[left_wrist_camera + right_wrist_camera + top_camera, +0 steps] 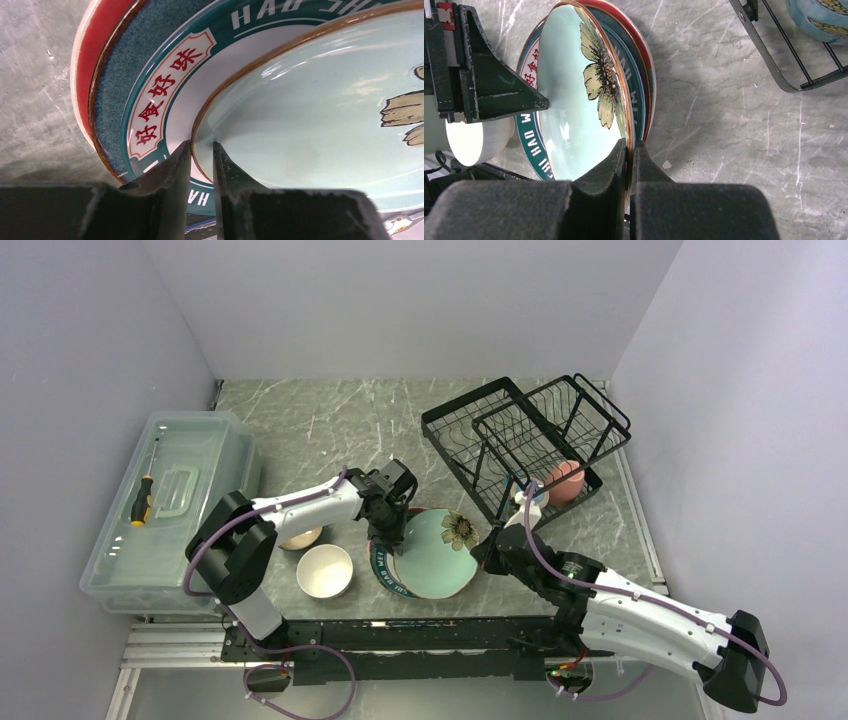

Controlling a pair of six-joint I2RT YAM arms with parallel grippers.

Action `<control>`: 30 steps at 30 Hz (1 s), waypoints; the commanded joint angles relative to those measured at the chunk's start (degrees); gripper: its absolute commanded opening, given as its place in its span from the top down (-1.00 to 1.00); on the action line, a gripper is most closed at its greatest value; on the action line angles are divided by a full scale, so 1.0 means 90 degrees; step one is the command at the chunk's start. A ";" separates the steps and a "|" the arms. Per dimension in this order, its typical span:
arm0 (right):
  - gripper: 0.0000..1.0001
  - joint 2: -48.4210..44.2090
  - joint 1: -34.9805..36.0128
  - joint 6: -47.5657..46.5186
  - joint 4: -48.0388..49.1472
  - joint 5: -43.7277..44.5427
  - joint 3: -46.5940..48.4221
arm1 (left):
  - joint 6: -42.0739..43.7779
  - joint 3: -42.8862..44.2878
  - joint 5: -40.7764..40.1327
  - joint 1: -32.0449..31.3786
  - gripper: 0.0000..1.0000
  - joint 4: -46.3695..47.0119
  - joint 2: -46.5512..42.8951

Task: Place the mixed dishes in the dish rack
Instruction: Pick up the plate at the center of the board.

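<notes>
Top external view: two robot arms are stretching from the near edge toward a stack of plates lying mid-way across a grey marble-look table (330,420). A mint-green plate (432,558) w/ a flower is sitting on top. Under it a lettered plate (383,570) w/ a dark teal rim is showing at the left. Below that come a speckled teal plate (125,70) and, at the bottom, a red plate (95,45).

The left gripper (388,532) is sitting at the stack's left edge and the right gripper (488,552) at its right edge. A white bowl (324,570) is standing just left of the stack. A brown bowl (300,538) is lying partly hidden under the left arm.

The dish rack (500,435) is standing at the far right, near the stack but apart from it. A pink mug (565,481) is sitting in the rack's near corner, w/ a blue mug (819,17) showing behind the wires close by. At the far left, a clear box (165,540) is carrying a screwdriver (140,502) on its lid.

Left wrist view: the fingers are standing a narrow gap apart, straddling the mint-green plate's brown rim — can't tell whether the pads are pressing it.

Right wrist view: the fingers are squeezing almost together, pinching the opposite rim of the mint-green plate — can't tell whether that edge is raised off the plates below.
</notes>
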 commanded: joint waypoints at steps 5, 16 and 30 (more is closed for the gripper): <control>1.00 -0.0138 0.0010 -0.0019 0.0163 0.0413 -0.0041 | -0.0070 -0.0016 0.0132 -0.0076 0.76 0.0226 0.0113; 0.45 -0.0168 0.0012 0.0161 0.0244 0.0426 -0.0327 | -0.0057 -0.0104 0.0127 -0.0101 1.00 0.0297 0.0210; 0.09 -0.0116 0.0012 0.0538 0.0769 0.0258 -0.0853 | -0.0044 -0.0215 0.0100 -0.0117 1.00 0.0331 0.0236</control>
